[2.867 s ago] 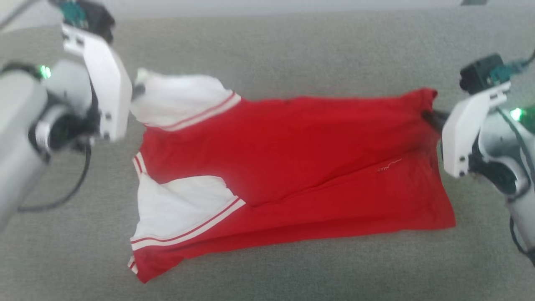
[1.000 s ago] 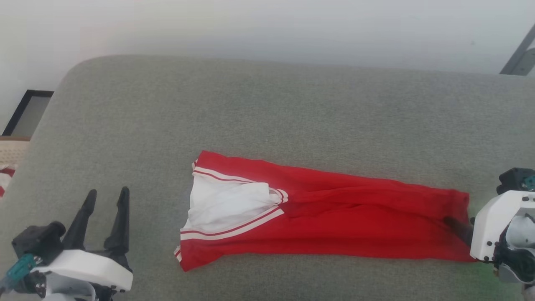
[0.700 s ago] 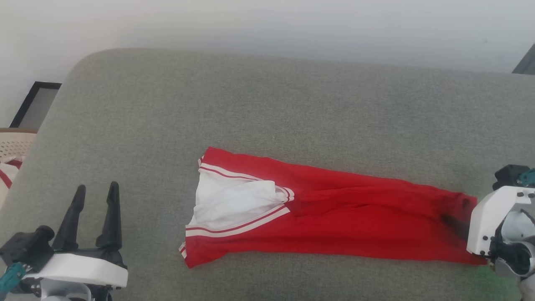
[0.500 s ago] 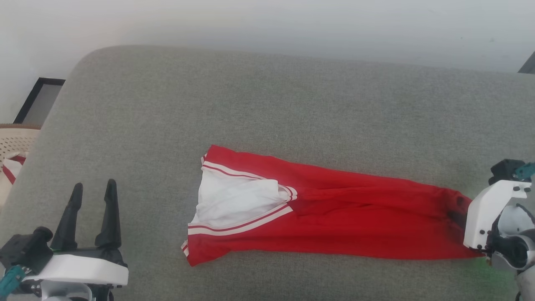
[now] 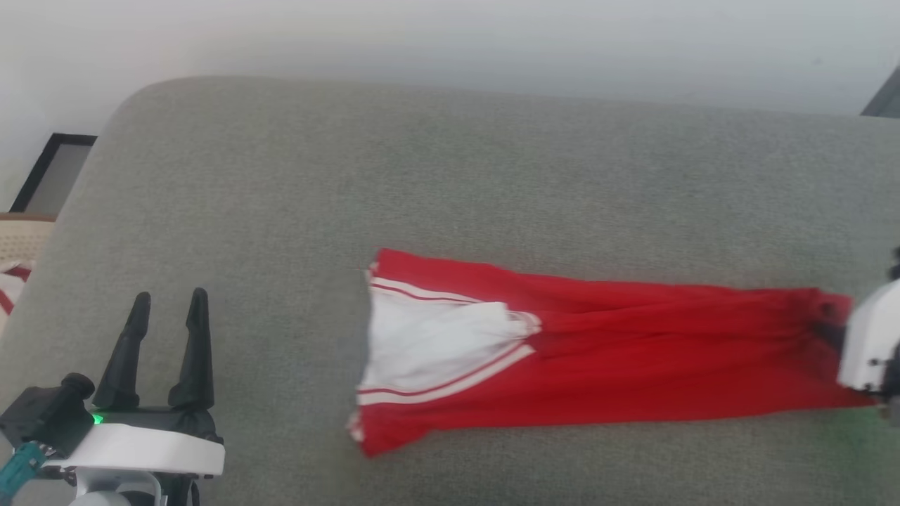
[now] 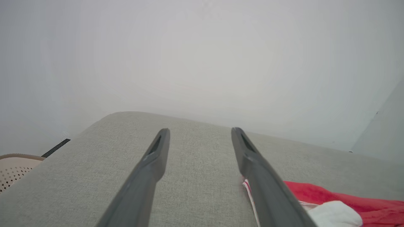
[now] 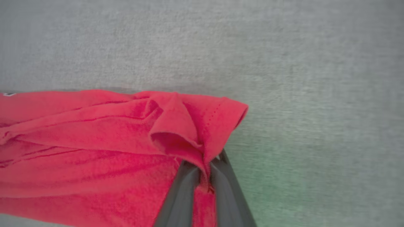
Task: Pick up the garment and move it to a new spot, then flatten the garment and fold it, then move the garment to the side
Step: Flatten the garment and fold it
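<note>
The red garment point(image 5: 605, 351) lies folded into a long strip across the grey cushion, its white sleeve point(image 5: 436, 341) toward the left and its hem at the right edge of the head view. My right gripper point(image 5: 830, 330) is shut on that hem corner; in the right wrist view the dark fingers point(image 7: 217, 186) pinch a bunched fold of the garment point(image 7: 176, 126). At the lower left my left gripper point(image 5: 169, 302) stands open and holds nothing, well left of the sleeve end. The left wrist view shows its spread fingers point(image 6: 151, 164) above bare cushion, with the garment point(image 6: 331, 201) at lower right.
The grey cushion point(image 5: 450, 169) has a rounded far-left corner and wide bare room behind and left of the garment. A beige perforated basket point(image 5: 21, 242) with red-and-white cloth sits off the left edge. A pale wall rises behind.
The garment went from spread wide to a narrow folded strip. In the last second it slid rightward with my right gripper, which is now partly past the frame edge. My left gripper let go and rests open.
</note>
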You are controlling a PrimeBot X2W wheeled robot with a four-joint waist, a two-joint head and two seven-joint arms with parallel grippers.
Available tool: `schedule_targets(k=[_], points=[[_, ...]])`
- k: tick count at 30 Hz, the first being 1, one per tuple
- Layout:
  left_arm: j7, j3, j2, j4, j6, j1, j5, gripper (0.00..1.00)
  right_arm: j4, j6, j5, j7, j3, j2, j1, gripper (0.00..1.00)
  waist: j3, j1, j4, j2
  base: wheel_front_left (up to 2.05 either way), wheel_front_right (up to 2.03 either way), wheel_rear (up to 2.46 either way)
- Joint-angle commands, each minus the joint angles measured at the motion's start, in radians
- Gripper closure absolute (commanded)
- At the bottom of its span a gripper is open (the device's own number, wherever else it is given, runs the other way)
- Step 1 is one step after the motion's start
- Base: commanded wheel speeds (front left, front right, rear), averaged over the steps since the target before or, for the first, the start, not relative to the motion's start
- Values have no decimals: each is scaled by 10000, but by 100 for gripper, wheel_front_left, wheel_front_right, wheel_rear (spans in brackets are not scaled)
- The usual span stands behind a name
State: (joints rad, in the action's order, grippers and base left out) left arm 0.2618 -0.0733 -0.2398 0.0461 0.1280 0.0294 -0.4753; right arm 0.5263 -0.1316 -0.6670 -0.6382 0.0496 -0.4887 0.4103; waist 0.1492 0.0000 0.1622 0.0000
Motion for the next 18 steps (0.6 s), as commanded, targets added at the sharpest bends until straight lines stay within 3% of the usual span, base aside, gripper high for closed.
schedule_targets(k=[1,11,18], points=[[37,-60,-6,-63,27,-66,-5,0,107,20,157,133,-196,-306,77,100,-30,0,-126,0,0,0,0],[37,-11,6,-179,29,-151,-58,0,619,18,898,222,-778,-1207,374,100,-125,0,-632,0,0,0,0],[37,78,56,-181,30,-204,-61,0,-90,18,514,-124,-836,-919,170,100,-295,0,-865,0,0,0,0]])
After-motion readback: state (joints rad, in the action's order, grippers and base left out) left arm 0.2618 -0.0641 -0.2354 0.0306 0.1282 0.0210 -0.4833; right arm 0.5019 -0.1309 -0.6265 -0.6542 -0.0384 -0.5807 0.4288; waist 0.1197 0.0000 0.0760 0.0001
